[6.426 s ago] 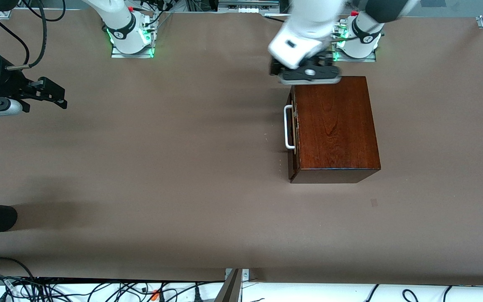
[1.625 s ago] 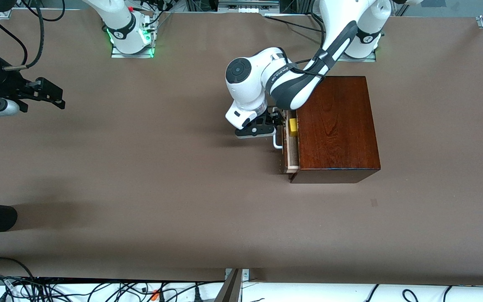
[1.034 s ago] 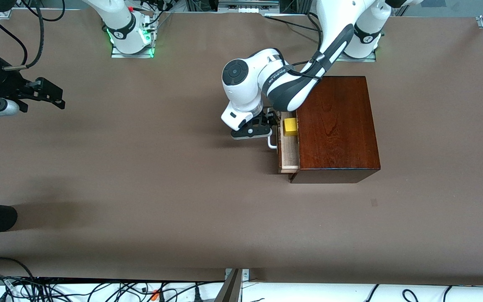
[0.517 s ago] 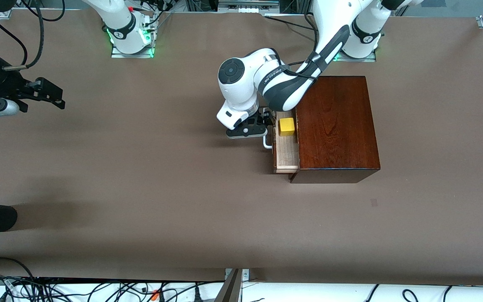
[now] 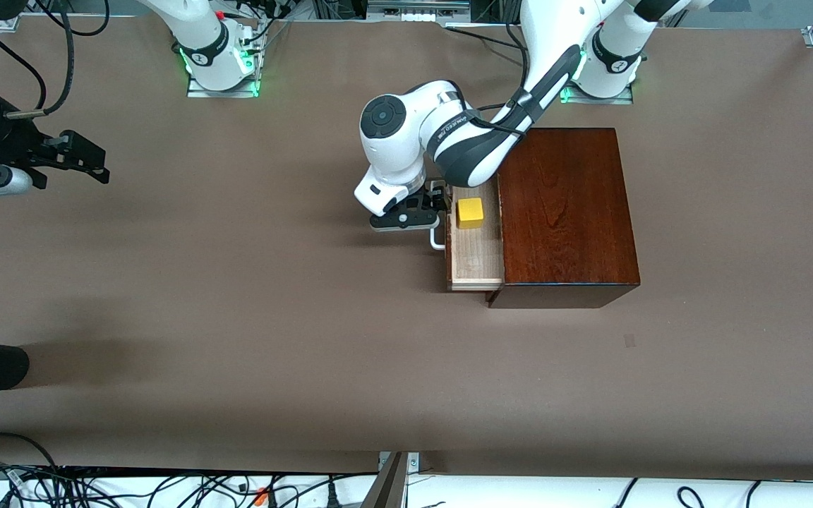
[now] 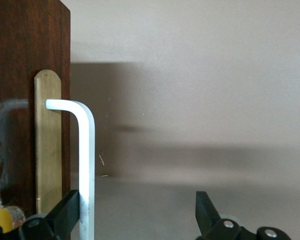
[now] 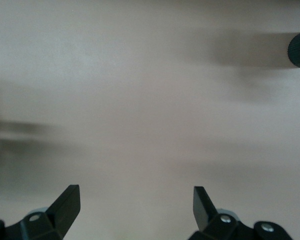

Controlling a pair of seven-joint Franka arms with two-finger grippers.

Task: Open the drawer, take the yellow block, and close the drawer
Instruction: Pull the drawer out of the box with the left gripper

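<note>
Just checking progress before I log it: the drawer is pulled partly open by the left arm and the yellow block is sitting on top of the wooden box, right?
Not quite. The yellow block lies inside the open drawer, not on top of the wooden box; the front view shows it on the pale tray. The rest holds: the left gripper is at the white handle with the drawer partly out.

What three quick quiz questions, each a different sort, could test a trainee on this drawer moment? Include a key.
1. True or false: the yellow block lies in the drawer, not on the table.
2. Multiple choice: the left gripper has its open fingers: A) around the yellow block; B) hooked at the drawer's white handle; C) on top of the wooden box.
3. Fill in: the right gripper waits, ____, over the right arm's end of the table.

Key: 1 true; 2 B; 3 open.
</note>
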